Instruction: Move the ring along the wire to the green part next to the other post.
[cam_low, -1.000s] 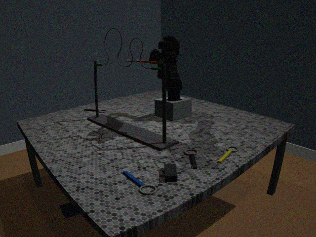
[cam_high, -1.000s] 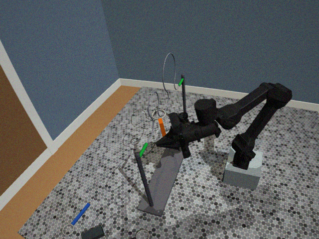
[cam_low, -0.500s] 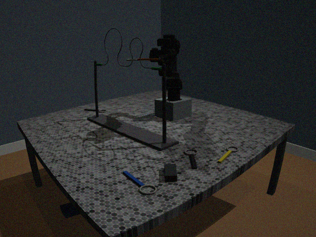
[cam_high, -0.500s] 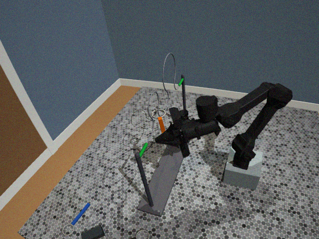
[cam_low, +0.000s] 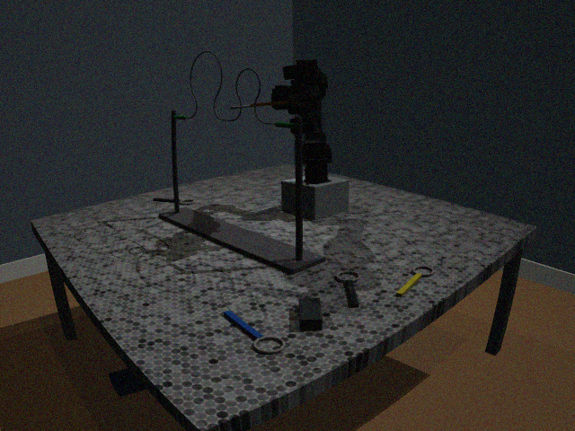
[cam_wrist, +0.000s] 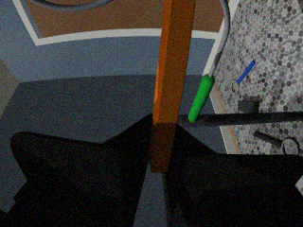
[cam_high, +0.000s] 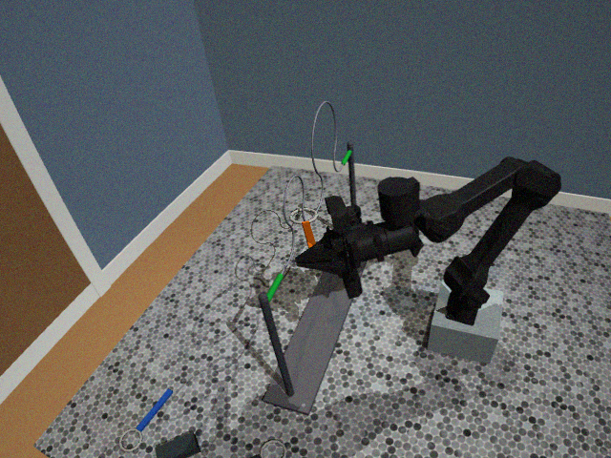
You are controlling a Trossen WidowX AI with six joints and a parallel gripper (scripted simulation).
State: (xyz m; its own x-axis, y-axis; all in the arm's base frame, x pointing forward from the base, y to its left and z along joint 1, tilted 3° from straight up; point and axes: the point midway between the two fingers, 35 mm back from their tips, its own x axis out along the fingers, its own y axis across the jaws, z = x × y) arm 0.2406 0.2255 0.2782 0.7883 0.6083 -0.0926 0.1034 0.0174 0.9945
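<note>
I see the tool (cam_high: 306,256) pinching the lower end of the orange handle (cam_high: 308,233), with its fingers pressed against both sides of the handle in the wrist view. The handle rises from the tool to the ring (cam_high: 303,215), which sits up among the curves of the thin grey wire (cam_high: 323,129), between the two posts. From these views I cannot tell whether the ring clears the wire. The near post (cam_high: 276,344) carries a green section (cam_high: 274,286) at its top, just beside and below the tool. The far post (cam_high: 351,172) carries the other green section (cam_high: 347,156). Both posts stand on a dark base plate (cam_high: 315,340) on the desk (cam_high: 517,394). Near the front edge of the desk lie a blue-handled ring (cam_low: 252,332), a yellow-handled ring (cam_low: 413,279), a dark-handled ring (cam_low: 348,285) and a dark block (cam_low: 309,313)
</note>
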